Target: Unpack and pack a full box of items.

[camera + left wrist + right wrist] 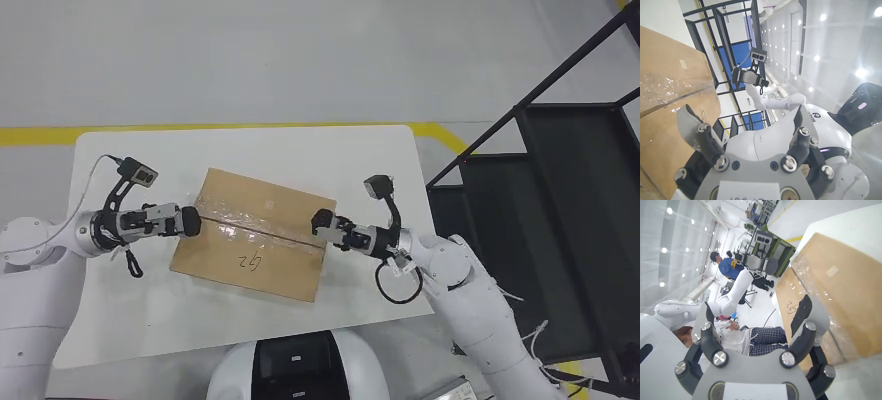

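Top view puts the closed cardboard box (250,240) in the middle of the table (120,320), my left gripper (190,221) and right gripper (322,223) spread wide at its opposite ends; I judge it stiff, probably heavy, slick on the tape (228,226), best squeezed end-to-end.

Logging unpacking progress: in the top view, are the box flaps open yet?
No, the cardboard box lies closed on the table, with clear tape running along its centre seam.

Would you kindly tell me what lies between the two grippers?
The closed brown cardboard box spans the stretch between the left gripper and the right gripper, its clear-taped seam running from one toward the other; the top view shows it.
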Motion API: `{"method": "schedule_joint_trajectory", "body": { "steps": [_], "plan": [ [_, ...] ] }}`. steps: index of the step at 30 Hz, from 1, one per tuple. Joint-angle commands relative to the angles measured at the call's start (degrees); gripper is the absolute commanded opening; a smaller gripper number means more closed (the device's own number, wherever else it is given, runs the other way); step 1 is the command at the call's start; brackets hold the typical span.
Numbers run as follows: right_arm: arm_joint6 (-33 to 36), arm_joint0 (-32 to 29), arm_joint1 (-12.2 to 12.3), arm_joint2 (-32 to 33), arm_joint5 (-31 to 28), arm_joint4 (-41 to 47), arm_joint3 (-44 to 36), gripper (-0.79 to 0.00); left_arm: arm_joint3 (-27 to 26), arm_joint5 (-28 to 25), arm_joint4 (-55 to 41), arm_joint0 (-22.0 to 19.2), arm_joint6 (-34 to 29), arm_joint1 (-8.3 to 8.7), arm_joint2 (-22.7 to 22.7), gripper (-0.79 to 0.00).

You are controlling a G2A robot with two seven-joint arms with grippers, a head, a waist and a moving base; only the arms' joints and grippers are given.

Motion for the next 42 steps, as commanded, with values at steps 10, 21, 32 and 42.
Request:
{"method": "schedule_joint_trajectory", "body": {
  "steps": [10,21,32,42],
  "plan": [
    [-3.3,-9.0,1.6,12.4,-7.3,7.0,3.1,0.0,2.5,1.4,2.0,-9.6,-0.3,-2.39,17.3,0.0],
    [-5.0,-14.1,2.3,17.5,-13.5,10.4,3.7,0.0,11.9,-1.6,2.0,-18.4,1.6,-7.39,30.0,0.0],
    [-5.4,-14.8,2.5,17.3,-15.1,10.5,4.3,0.0,18.3,-6.8,8.8,-22.1,8.5,-10.5,35.3,0.0],
    [-4.4,-14.3,2.7,16.0,-16.7,12.3,3.5,0.0,15.0,-6.7,-1.2,-19.1,6.7,-8.09,26.3,0.0]
  ]
}}
